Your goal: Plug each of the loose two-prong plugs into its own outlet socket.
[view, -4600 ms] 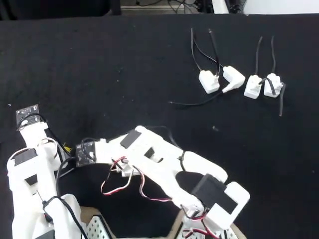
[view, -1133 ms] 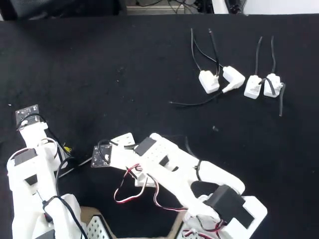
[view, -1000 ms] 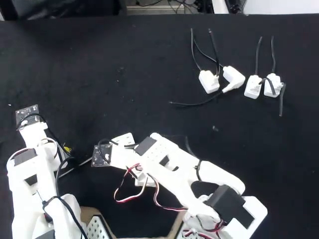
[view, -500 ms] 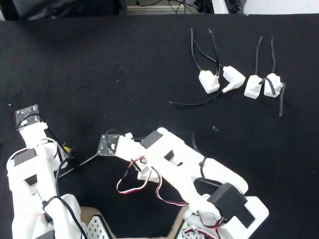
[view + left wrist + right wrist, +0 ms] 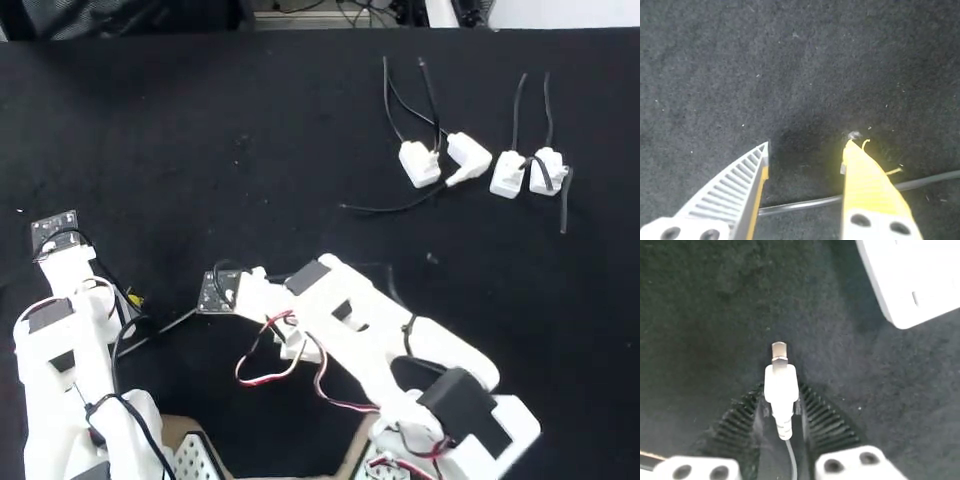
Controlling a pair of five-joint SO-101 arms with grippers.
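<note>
since the earlier frames the right arm (image 5: 370,330) had shifted away from the left arm (image 5: 60,330). right gripper (image 5: 781,405) was closed around a white two-prong plug (image 5: 781,382), prongs (image 5: 779,351) forward, near but apart from the outlet socket (image 5: 910,280). left gripper (image 5: 805,150) hung part open, empty, over a cable (image 5: 805,204). prongs likely needed squaring to the socket face before pushing.

A black, felt-like cloth covers the whole surface (image 5: 200,130), matte and evenly lit (up close it shows a coarse nap and pale lint specks (image 5: 854,135)). Beyond its far edge runs a thin strip of room: tangled dark cables (image 5: 350,10), a dark bulky shape (image 5: 110,15) at one corner, a white panel (image 5: 570,12) at the other.
</note>
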